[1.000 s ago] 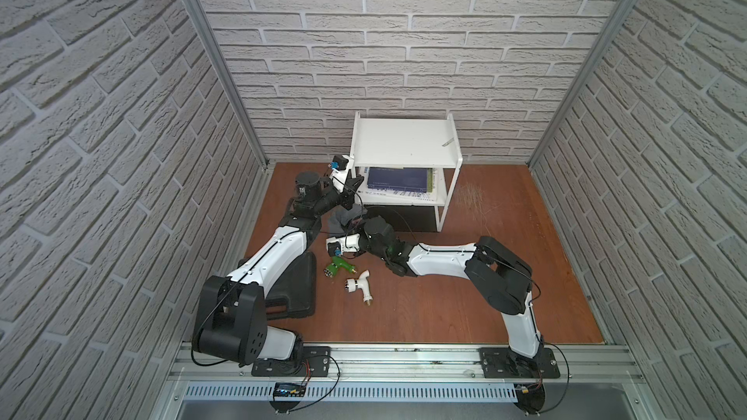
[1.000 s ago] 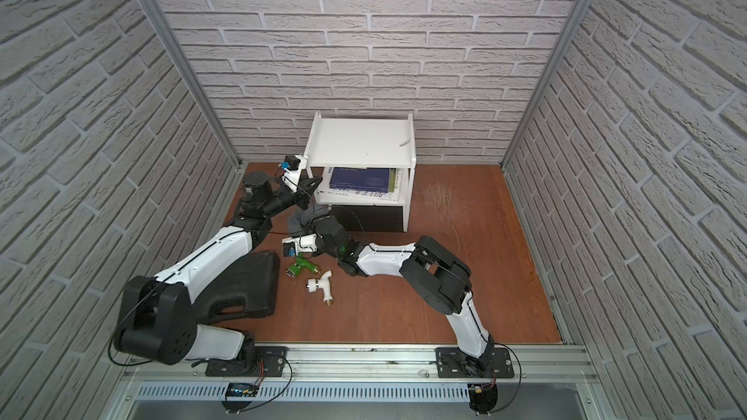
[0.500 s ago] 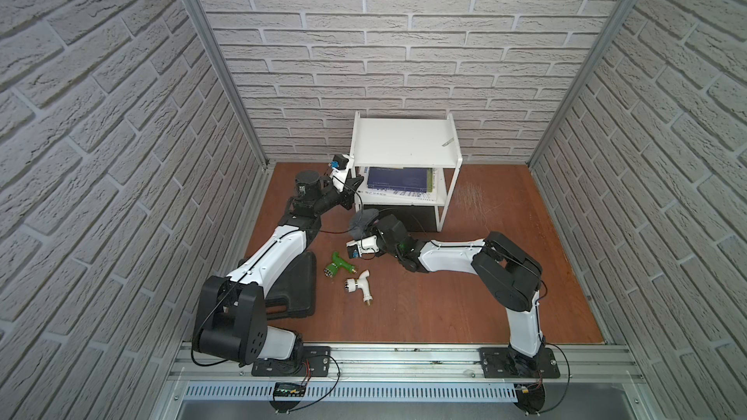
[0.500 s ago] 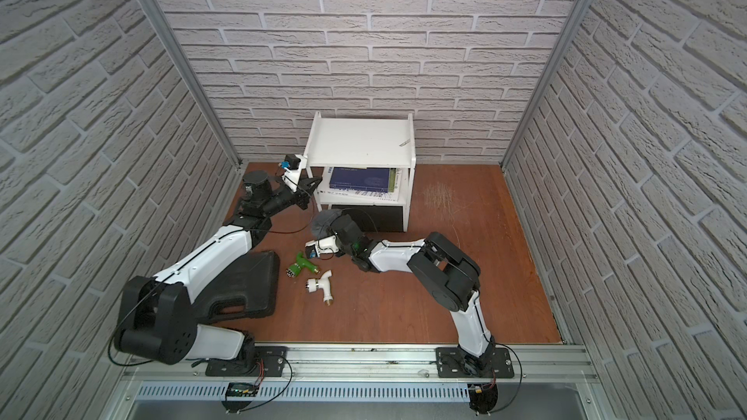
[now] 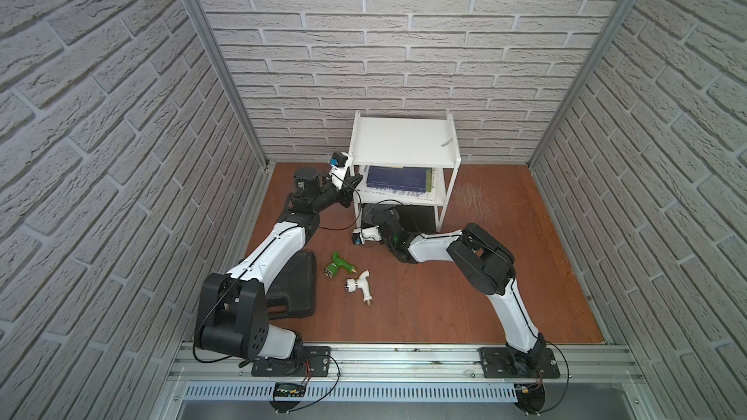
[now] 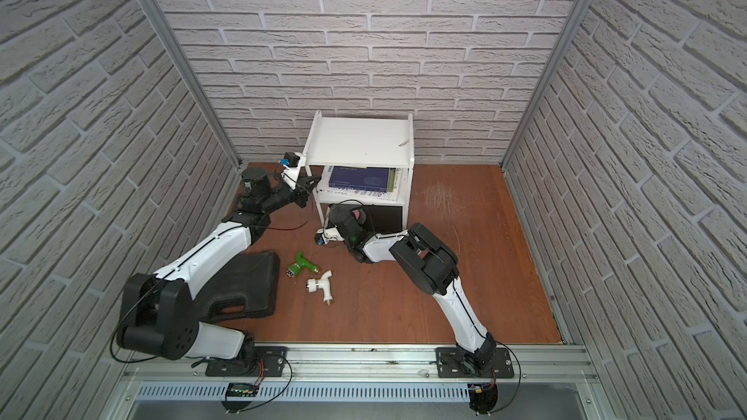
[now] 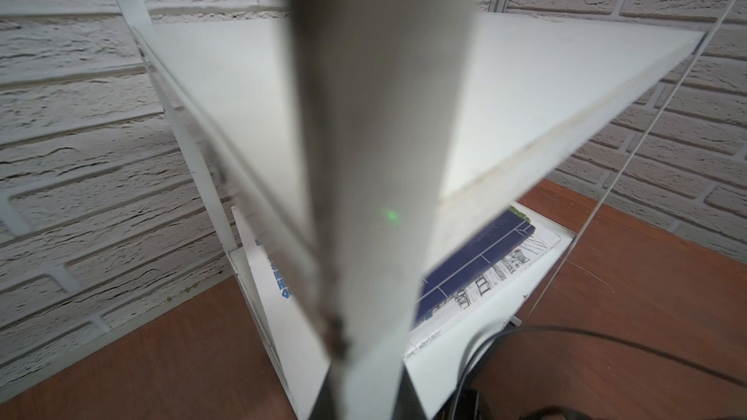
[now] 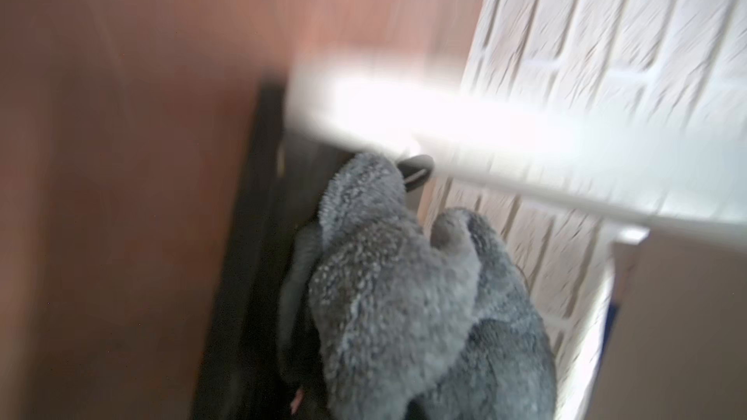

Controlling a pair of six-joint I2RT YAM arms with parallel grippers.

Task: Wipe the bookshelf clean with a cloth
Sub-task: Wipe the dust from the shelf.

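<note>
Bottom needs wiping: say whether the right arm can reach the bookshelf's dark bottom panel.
Probably yes: the right gripper, clutching the cloth, sits right before the dark bottom panel, nothing between.

Bunched grey cloth (image 8: pixel 396 296) sits under the blurred white bookshelf (image 8: pixel 444 127) tier.

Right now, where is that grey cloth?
In the right wrist view the cloth is bunched in the right gripper, low at the front of the bookshelf, beside its dark bottom panel and below the tier holding the blue book.
</note>
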